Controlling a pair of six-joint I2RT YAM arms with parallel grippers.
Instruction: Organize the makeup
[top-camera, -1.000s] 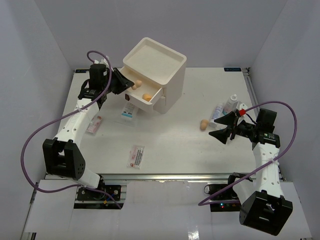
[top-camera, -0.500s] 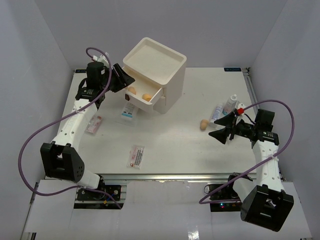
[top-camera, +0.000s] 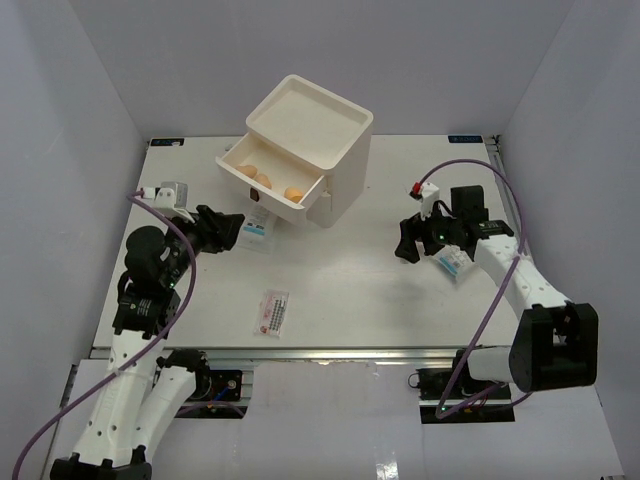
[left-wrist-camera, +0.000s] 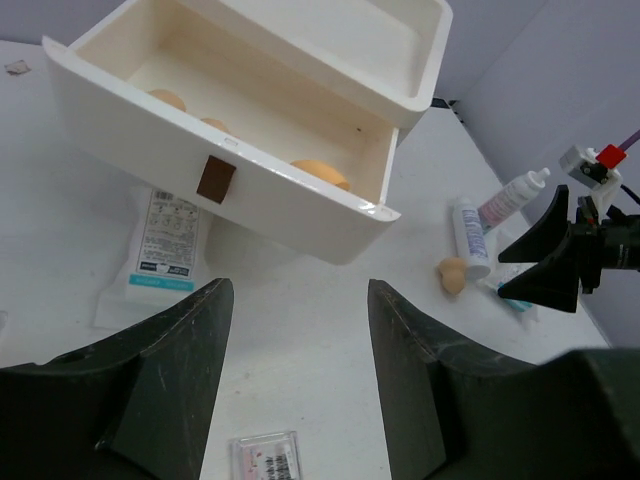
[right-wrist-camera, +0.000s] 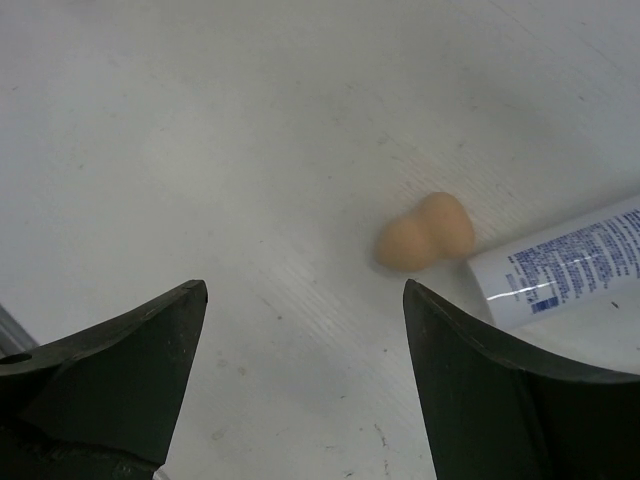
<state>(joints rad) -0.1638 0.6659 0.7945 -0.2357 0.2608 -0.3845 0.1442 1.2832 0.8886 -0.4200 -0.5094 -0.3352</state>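
The cream box (top-camera: 310, 125) has its top drawer (left-wrist-camera: 215, 180) pulled out, with three tan sponges (top-camera: 264, 180) lying inside. My left gripper (top-camera: 222, 232) hovers open and empty in front of the drawer, above bare table (left-wrist-camera: 298, 330). A blue-print sachet (left-wrist-camera: 165, 240) lies under the drawer front, and a pink-print sachet (top-camera: 272, 311) lies nearer to me. My right gripper (right-wrist-camera: 303, 295) is open, low over the table, with a loose tan sponge (right-wrist-camera: 425, 232) just ahead of its right finger, touching the white-blue tube (right-wrist-camera: 560, 265). A small white bottle (left-wrist-camera: 512, 198) lies beside the tube.
The box stands at the back middle of the white table (top-camera: 340, 280). Grey walls close in the left, back and right sides. Purple cables loop from both arms. The right arm (top-camera: 500, 260) lies over the tube and bottle area in the top view.
My left gripper has opened and drawn back from the drawer toward the near left. My right arm has swung left and forward, bringing its gripper down by the loose sponge and opening a little wider.
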